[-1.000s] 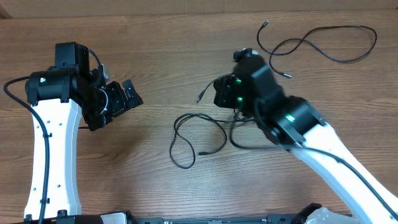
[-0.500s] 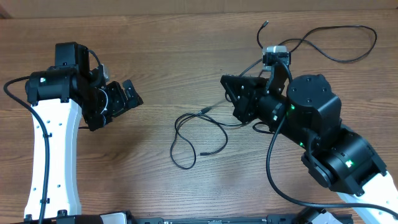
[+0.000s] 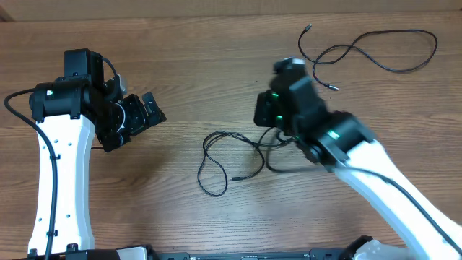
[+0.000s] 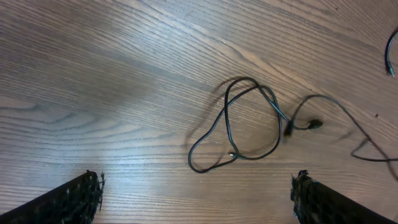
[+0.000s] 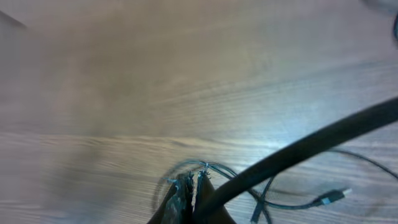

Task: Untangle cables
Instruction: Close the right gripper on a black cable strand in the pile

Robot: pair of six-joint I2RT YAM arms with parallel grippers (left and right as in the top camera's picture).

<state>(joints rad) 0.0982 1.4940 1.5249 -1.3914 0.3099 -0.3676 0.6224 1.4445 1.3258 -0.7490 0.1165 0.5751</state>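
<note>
A thin black cable (image 3: 214, 160) lies in tangled loops at the table's middle. It also shows in the left wrist view (image 4: 244, 124), with a plug end (image 4: 314, 124) to its right. A second loose cable (image 3: 375, 49) lies at the far right. My right gripper (image 5: 193, 180) is shut, with strands of the tangled cable (image 5: 221, 168) pinched at its fingertips. In the overhead view the right gripper (image 3: 266, 119) is blurred at the tangle's right end. My left gripper (image 4: 196, 200) is open and empty, left of the tangle and apart from it. It also shows in the overhead view (image 3: 143, 115).
A thick black cord (image 5: 311, 143) crosses the right wrist view close to the lens. The wooden table (image 3: 188, 65) holds nothing else in view. The white right arm (image 3: 390, 188) reaches in from the lower right.
My right arm swung up and right half a second ago, then came back down over the tangle. The cable's loose plug end shifted toward the loops. The left arm has not moved.
</note>
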